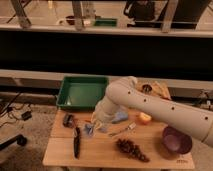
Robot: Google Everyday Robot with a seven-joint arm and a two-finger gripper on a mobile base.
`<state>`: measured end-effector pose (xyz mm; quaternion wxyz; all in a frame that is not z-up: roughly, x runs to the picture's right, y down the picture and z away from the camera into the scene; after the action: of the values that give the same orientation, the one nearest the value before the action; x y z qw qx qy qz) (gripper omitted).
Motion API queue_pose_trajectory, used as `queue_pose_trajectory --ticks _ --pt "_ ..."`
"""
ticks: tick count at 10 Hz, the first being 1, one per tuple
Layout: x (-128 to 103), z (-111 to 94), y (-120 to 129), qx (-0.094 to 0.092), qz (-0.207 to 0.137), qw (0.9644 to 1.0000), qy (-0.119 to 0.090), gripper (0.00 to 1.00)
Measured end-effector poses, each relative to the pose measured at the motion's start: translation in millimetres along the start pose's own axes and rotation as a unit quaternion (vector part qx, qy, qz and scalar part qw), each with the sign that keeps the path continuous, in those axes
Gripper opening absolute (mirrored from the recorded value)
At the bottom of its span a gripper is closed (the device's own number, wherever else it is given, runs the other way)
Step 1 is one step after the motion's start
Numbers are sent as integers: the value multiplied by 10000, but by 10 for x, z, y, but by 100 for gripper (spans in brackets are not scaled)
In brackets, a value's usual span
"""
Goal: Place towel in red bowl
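Observation:
My white arm reaches from the right across the wooden table (100,152). The gripper (94,125) points down over the table's left middle, in front of the green tray. A small grey-blue piece that looks like the towel (88,129) shows right at the gripper's tip, well above the table. Whether it is held cannot be told. The red bowl is hidden behind my arm. A small orange round thing (145,118) peeks out below the arm.
A green tray (82,92) stands at the back left. A blue sponge block (120,117) lies beside the gripper. Also on the table are a purple bowl (176,141), a brown cluster (131,149), a black tool (76,141) and a fork (125,130).

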<state>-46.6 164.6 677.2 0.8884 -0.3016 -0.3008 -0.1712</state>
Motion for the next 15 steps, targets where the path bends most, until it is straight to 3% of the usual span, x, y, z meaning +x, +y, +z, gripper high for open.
queue_pose_trajectory --ticks 3,6,9,11,13,15 --pt "5 -3 -3 26 10 10000 -3 13" --pt "163 -145 107 398 392 9984 103 13" --pt "557 -437 394 845 912 9918 279 13" --pt "889 -629 546 1097 1251 9852 408 13" --pt "1177 -710 520 1200 1434 9813 446 13" --pt "1505 -788 338 1273 1595 9775 525 13"
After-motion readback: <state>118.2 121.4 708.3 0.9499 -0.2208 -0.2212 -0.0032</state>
